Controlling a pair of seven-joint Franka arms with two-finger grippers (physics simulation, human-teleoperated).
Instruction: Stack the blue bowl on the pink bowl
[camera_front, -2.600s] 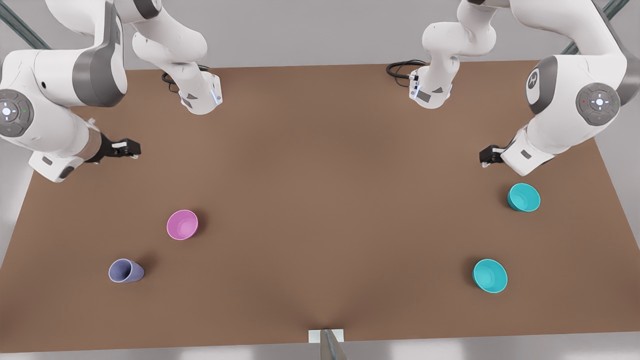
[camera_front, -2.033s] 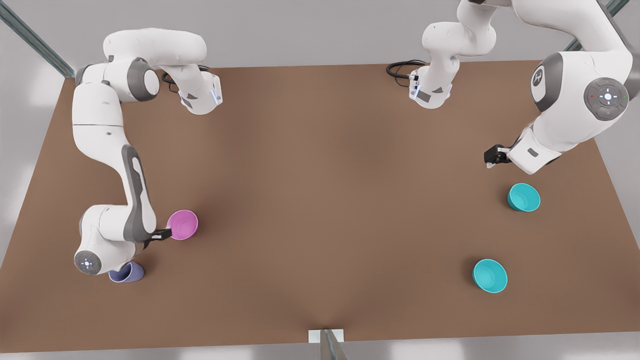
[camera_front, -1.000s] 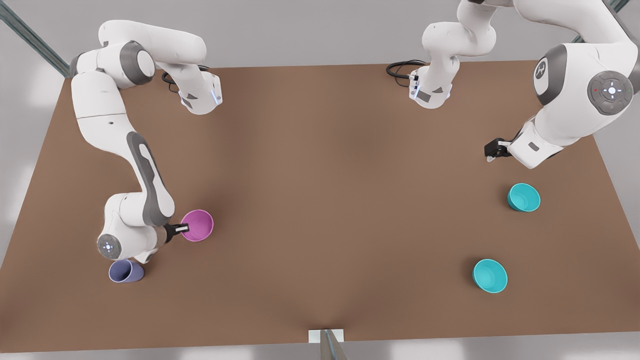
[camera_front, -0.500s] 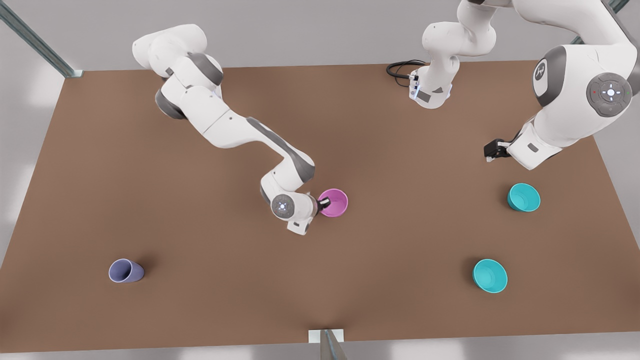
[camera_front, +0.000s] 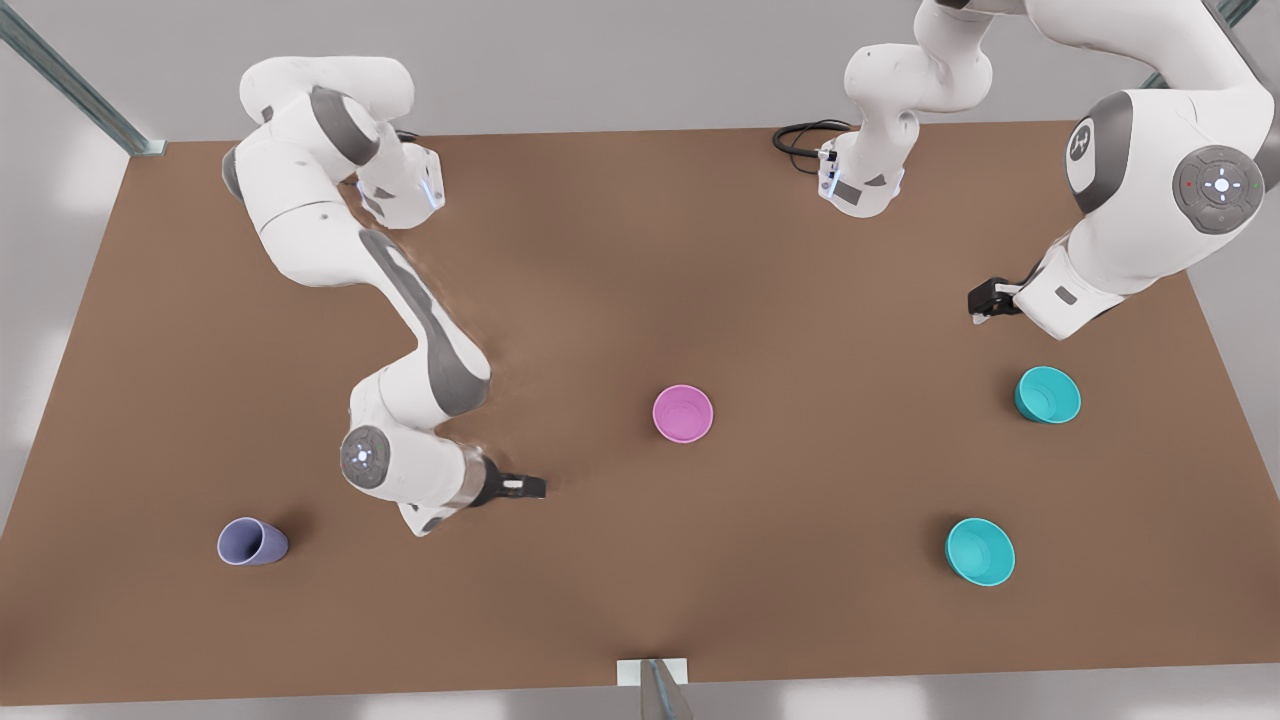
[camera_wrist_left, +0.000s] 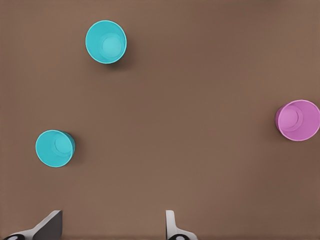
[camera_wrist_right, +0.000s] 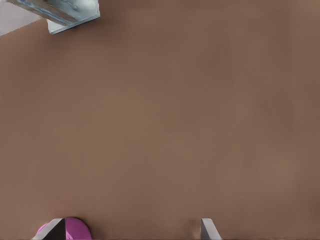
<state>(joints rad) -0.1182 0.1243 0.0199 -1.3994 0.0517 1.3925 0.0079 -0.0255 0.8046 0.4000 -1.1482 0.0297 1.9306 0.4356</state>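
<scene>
Brown table (camera_front: 640, 250), pink bowl (camera_front: 683, 414) upright mid-table, blue bowl (camera_front: 1047, 395) upright.

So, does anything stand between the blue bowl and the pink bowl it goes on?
Nothing visible: bare table runs from the blue bowl to the pink bowl. The turquoise bowls sit aside. The open right tool hangs near the pink bowl; the left tool, beyond it.

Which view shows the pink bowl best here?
The front view: the pink bowl sits whole and unobstructed. The left wrist view has it at the frame edge; the right wrist view catches a sliver beside a finger of the right gripper.
</scene>
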